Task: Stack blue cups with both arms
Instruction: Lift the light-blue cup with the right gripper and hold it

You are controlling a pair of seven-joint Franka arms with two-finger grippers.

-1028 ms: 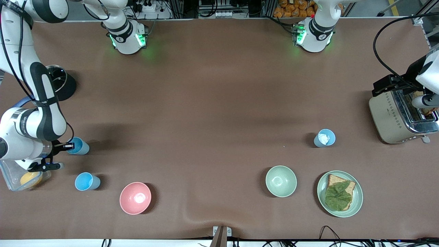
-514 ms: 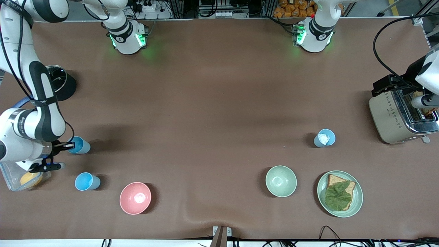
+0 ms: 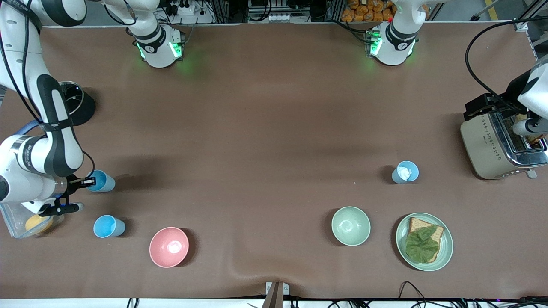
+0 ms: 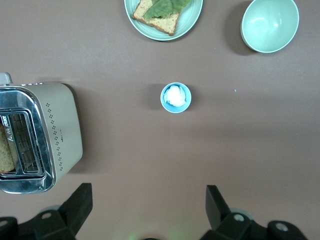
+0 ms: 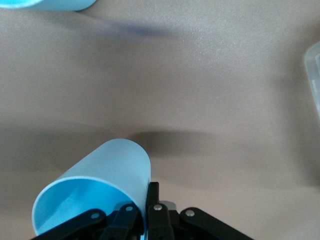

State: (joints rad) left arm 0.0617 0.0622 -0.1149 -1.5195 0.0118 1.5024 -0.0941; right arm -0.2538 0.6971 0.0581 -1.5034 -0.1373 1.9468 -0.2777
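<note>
- Pinching the rim of a tilted cup [image 3: 102,180] in the right gripper [image 3: 87,182], at the right arm's end of the table [image 3: 265,128].
- Leaving a second cup [image 3: 109,226] upright nearer the front camera, just beside a bowl [image 3: 169,247].
- Hovering the left gripper [image 4: 148,190], fingers spread, over the toaster [image 3: 492,147].
- Keeping a third cup [image 3: 405,172] farther from the front camera than the plate [image 3: 445,252] and the other bowl [image 3: 350,226].

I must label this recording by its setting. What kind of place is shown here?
Probably a robotics lab set up as a mock kitchen. Two robot arms stand on a brown table with a toaster, a plate of bread and lettuce, and bowls; power strips and cables run along the table edge.
</note>
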